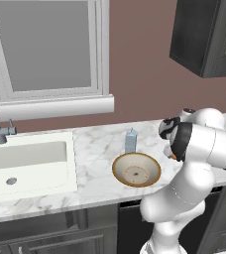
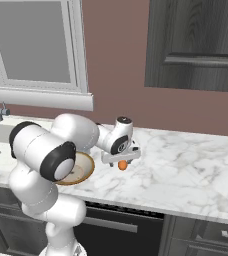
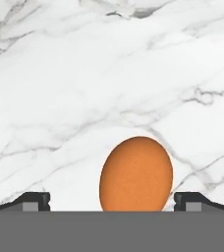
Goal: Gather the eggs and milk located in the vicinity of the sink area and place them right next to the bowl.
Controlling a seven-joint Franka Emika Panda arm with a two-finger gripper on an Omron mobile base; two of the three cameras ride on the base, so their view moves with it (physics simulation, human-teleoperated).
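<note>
Milk (image 1: 130, 141) already sits just behind the bowl (image 1: 136, 169); egg (image 2: 122, 165) is on the counter (image 2: 186, 165) right of it. Jaws gape wide around the egg, gripping nothing, so looks nearly done.

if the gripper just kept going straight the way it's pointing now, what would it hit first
Most likely the egg: it lies between the open fingertips of the gripper, which points down at the marble counter. The fingers would probably pass on either side of it and meet the counter, though depth is hard to judge.
</note>
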